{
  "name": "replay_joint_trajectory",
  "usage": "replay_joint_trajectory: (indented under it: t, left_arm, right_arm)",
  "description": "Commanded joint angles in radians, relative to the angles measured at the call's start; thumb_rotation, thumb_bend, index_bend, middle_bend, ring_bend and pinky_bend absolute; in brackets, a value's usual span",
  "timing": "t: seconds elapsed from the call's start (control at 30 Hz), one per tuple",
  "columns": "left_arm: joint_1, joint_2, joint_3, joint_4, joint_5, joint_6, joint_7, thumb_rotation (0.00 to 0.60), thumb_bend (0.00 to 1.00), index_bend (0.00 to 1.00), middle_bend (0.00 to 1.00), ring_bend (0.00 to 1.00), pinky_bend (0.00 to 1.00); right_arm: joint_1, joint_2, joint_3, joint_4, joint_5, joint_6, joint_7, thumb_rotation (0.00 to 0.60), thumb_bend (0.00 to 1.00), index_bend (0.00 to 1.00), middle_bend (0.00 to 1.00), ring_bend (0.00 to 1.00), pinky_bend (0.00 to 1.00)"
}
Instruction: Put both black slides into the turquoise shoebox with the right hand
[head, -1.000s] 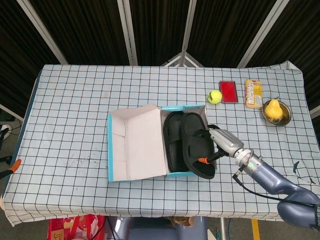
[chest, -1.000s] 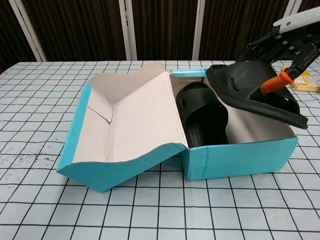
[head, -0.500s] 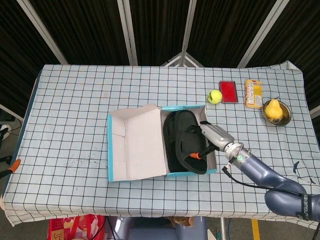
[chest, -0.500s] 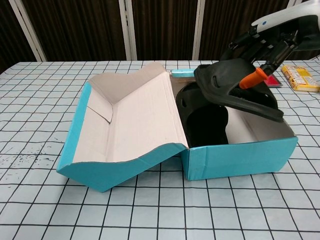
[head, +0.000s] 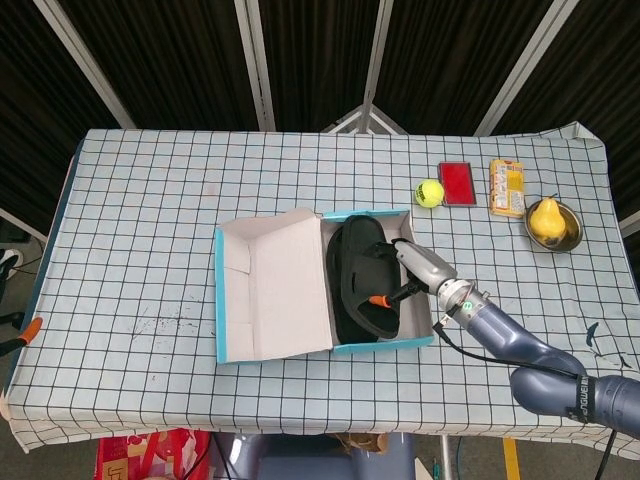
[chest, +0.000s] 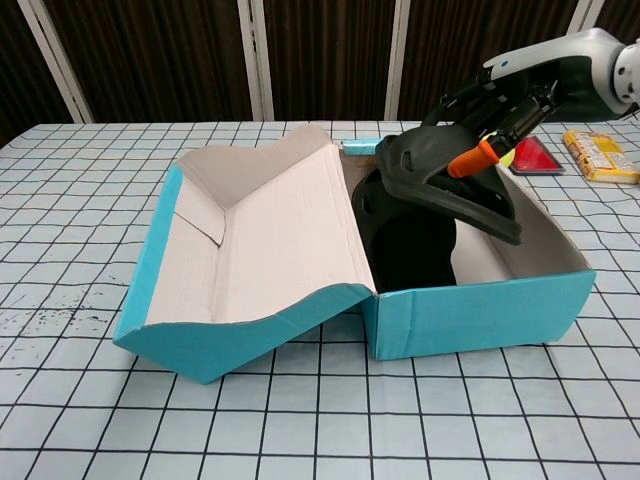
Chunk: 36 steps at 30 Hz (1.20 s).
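Slide (chest: 440, 185) in robot hand (chest: 495, 105), now deeper over shoebox (chest: 470, 310)

Turquoise, black and white check

The cardboard shoebox (chest: 470, 315) is turquoise outside, pale grey-white inside; both rubber slides (chest: 445, 185) are black. The right hand (chest: 500, 100) is black and silver with an orange fingertip (chest: 474, 158). The tablecloth (head: 150, 200) is white with a dark grid; near its far right corner are a yellow-green tennis ball (head: 429, 193), flat red card (head: 459, 183), yellow packet (head: 506, 187) and yellow pear (head: 545, 217).
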Motion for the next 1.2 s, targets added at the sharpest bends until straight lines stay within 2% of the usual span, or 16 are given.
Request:
replay_joint_trajectory:
  t: [0.03,0.43,1.2]
  left_arm:
    - [0.0,-0.001,0.0,0.0,0.0,-0.001,0.001,0.6,0.31,0.01,0.0,0.0,0.0]
    - [-0.005,-0.007,0.002,0.001,-0.002,-0.009,0.015,0.6,0.31,0.01,0.0,0.0,0.0]
    - [-0.007,-0.01,0.006,-0.007,0.004,-0.006,0.035,0.6,0.31,0.01,0.0,0.0,0.0]
  right_arm:
    - [-0.01,-0.019,0.008,0.023,-0.018,-0.008,0.019,0.6,0.55,0.33,0.53,0.45,0.0]
    - [-0.047,-0.055,0.013,0.079,-0.08,-0.01,0.063,0.6,0.55,0.33,0.52,0.45,0.0]
    - [-0.113,-0.035,0.018,0.085,-0.174,-0.003,0.147,0.6,0.55,0.33,0.53,0.45,0.0]
